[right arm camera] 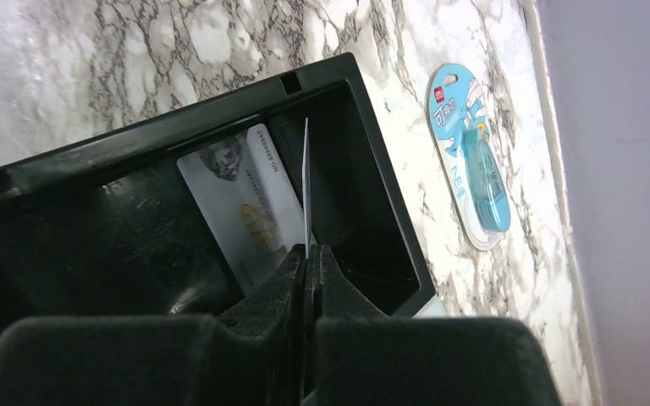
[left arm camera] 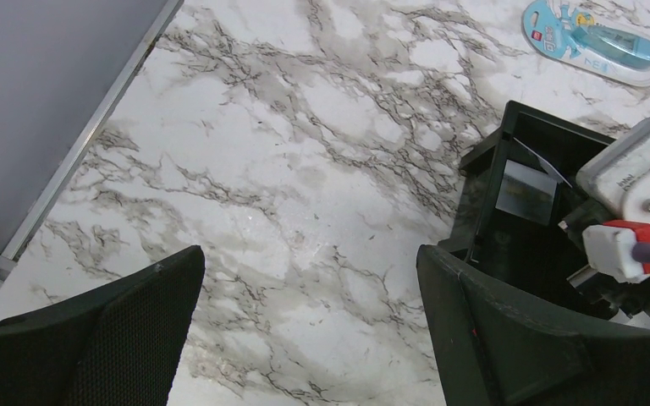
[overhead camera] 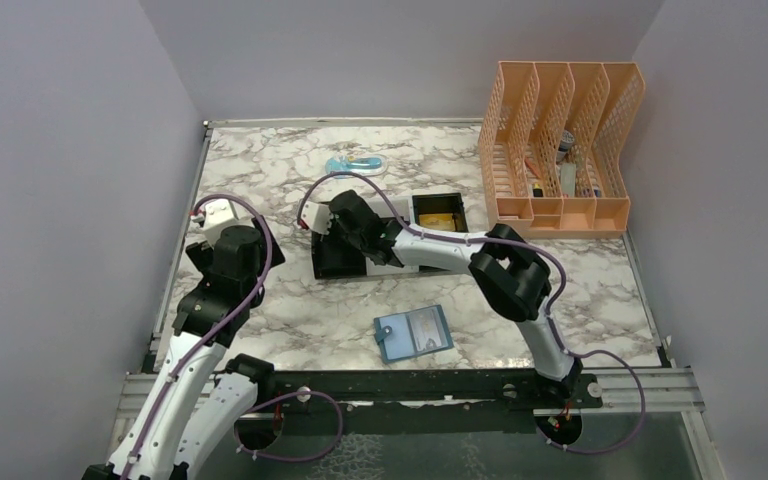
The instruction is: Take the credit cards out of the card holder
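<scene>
The teal-blue card holder (overhead camera: 413, 332) lies open and flat on the marble near the front, apart from both grippers. My right gripper (right arm camera: 307, 254) is shut on a credit card (right arm camera: 305, 182), seen edge-on and held upright over the left compartment of the black tray (right arm camera: 178, 127). A silver credit card (right arm camera: 241, 199) lies slanted inside that compartment. In the top view the right gripper (overhead camera: 340, 222) reaches over the tray's left end. My left gripper (left arm camera: 309, 262) hangs open above bare marble just left of the tray (left arm camera: 482, 194), nothing between its fingers.
A blue correction-tape pack (overhead camera: 353, 163) lies behind the tray. An orange file organiser (overhead camera: 560, 150) stands at the back right. The tray's right compartment (overhead camera: 437, 215) holds something yellow. Walls close the left, back and right sides.
</scene>
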`<state>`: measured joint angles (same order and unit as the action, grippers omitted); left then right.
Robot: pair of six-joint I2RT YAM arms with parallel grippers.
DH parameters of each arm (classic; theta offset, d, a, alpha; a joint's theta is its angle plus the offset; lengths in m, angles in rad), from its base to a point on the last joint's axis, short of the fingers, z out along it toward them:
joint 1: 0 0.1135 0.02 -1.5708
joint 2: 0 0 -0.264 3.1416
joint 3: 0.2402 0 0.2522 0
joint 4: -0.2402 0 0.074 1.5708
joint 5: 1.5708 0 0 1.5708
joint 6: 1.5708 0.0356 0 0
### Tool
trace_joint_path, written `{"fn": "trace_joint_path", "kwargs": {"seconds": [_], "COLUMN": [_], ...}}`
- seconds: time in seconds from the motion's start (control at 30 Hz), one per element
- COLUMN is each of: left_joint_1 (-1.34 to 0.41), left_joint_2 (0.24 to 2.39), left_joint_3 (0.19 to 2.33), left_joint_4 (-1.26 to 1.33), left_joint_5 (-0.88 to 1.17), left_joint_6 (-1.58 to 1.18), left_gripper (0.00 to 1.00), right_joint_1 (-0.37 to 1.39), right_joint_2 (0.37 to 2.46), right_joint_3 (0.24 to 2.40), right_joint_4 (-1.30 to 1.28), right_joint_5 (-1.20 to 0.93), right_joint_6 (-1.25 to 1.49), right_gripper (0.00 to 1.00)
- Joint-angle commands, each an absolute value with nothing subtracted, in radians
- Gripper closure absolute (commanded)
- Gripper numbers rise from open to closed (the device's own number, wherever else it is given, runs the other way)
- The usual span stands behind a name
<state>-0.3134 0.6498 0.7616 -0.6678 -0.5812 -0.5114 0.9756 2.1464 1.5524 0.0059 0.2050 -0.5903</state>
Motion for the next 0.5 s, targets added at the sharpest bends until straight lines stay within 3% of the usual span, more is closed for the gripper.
{"fn": "trace_joint_path", "kwargs": {"seconds": [0.0, 0.47], "left_joint_1": [-0.304, -0.302], "left_joint_2": [0.639, 0.636], "left_joint_3": [0.77, 0.767], "left_joint_4": [-0.669, -0.666], "left_joint_5": [-0.595, -0.594], "left_joint_6": [-0.492, -0.486], "left_gripper": [0.01, 0.01], "right_joint_1": [0.985, 0.986], "right_joint_2": [2.199, 2.248], "right_joint_3": [1.604, 1.631], "right_joint_4": [-0.04, -0.015], "right_joint_5": [0.278, 0.22], "right_joint_6": [-0.689, -0.846], "right_gripper": [0.98, 0.88]}}
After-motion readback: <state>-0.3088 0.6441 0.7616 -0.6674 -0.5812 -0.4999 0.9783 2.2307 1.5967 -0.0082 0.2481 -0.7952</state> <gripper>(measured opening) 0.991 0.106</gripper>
